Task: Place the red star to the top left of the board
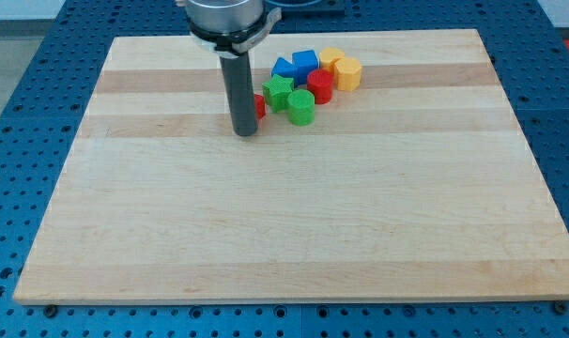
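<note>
My tip [245, 132] rests on the wooden board [284, 235] in its upper middle part. The red star [260, 106] is mostly hidden behind the rod; only a red sliver shows at the rod's right side, touching or nearly touching it. To its right sits a tight cluster: a green star [278, 93], a green cylinder [301, 107], a red cylinder [320, 85], a blue triangle-like block [284, 68], a blue cube [305, 62], a yellow block [331, 58] and a yellow hexagon block [347, 72].
The board lies on a blue perforated table [22, 56]. The arm's grey body [228, 21] hangs over the board's top edge above the rod.
</note>
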Motion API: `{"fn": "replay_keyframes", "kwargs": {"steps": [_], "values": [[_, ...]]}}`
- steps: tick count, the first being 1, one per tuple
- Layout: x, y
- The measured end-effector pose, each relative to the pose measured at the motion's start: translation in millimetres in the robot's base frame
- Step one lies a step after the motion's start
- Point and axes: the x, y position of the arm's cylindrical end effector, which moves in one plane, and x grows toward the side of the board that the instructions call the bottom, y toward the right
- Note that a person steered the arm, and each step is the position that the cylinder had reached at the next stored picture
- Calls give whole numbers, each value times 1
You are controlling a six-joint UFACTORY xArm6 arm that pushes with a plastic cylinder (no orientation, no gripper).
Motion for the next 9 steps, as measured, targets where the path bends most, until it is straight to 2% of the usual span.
{"fn": "replay_keyframes", "kwargs": {"steps": [1,2,4,6,9], "values": [[0,35],[-9,32],[-36,-27],[-39,-81],[-94,-131]]}}
